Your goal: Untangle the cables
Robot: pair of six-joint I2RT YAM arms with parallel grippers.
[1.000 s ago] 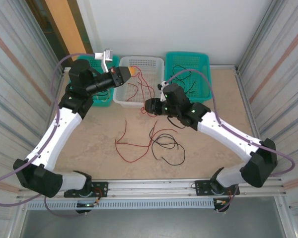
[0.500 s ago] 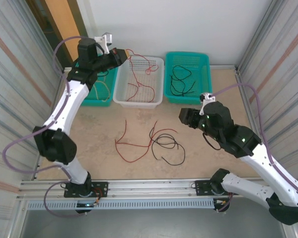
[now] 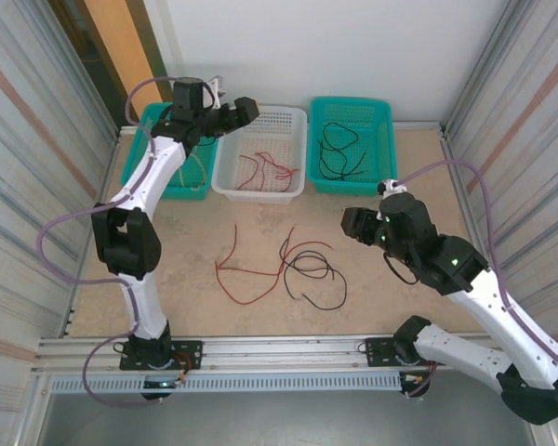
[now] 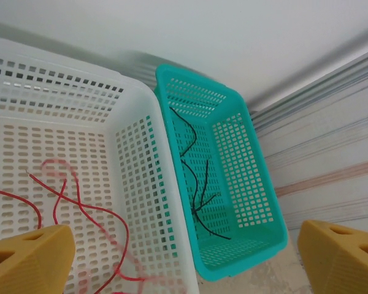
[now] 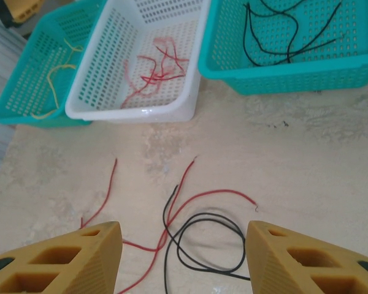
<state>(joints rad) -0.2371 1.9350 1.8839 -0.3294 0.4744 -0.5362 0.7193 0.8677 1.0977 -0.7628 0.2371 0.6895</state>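
A tangle of cables lies mid-table: a red cable (image 3: pixel 251 269) (image 5: pixel 214 195) crossed with a looped black cable (image 3: pixel 316 274) (image 5: pixel 202 217). More red cables (image 3: pixel 265 170) (image 4: pixel 67 196) (image 5: pixel 156 67) lie loose in the white basket (image 3: pixel 298 116). My left gripper (image 3: pixel 245 110) (image 4: pixel 187 260) hangs open and empty above that basket's back left corner. My right gripper (image 3: pixel 352 223) (image 5: pixel 184 251) hovers open to the right of the tangle and above it, nothing between its fingers (image 5: pixel 55 260).
A teal basket (image 3: pixel 381 107) at the back right holds black cables (image 3: pixel 339 153) (image 4: pixel 196 177) (image 5: pixel 282 37). Another teal basket (image 3: pixel 153 116) at the back left holds a pale yellow cable (image 3: pixel 197 172) (image 5: pixel 61 79). Corrugated walls close in both sides.
My left gripper came down over the white basket and opened; the red cable it carried now lies in the basket. My right arm pulled back from the baskets to the right side.
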